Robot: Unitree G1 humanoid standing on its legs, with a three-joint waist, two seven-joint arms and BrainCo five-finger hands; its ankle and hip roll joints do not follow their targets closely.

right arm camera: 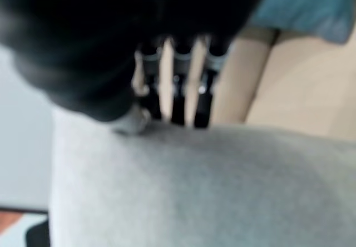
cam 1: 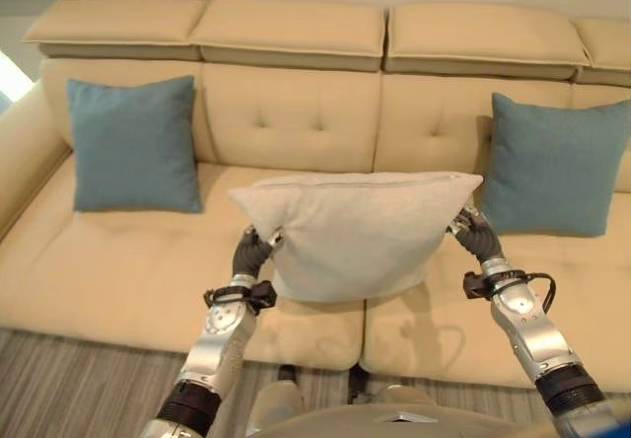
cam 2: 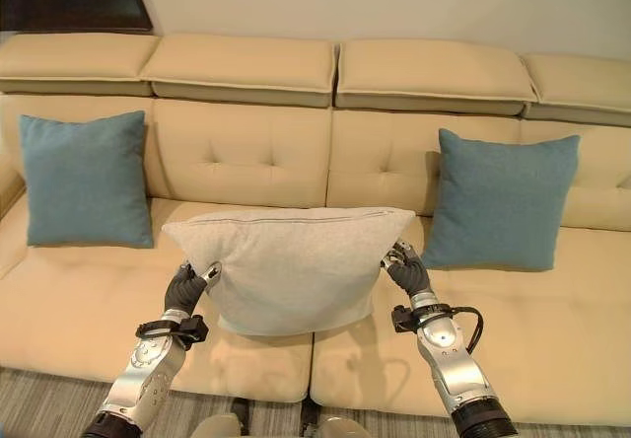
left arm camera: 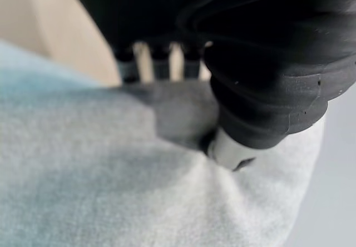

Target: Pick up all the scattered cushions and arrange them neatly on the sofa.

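While the beige sofa (cam 1: 296,122) spans the whole scene, its seat is bare in the middle, with one blue cushion (cam 1: 131,143) propped against the backrest near the sofa's left end and a second blue cushion (cam 1: 554,165) leaning near the right end. Between them, held up in the air above the seat, hangs the grey cushion (cam 1: 357,233), stretched flat and wide. The left hand (cam 1: 252,252) is clenched on the cushion's left side, thumb and fingers pinching the fabric, and the right hand (cam 1: 475,233) grips the right side the same way. Both holds are on the padded sides only, so the likely trouble is a side slipping free as the cushion is carried forward, letting it swing or drop to the floor. Uneven release could also leave it slumped flat rather than upright against the backrest.
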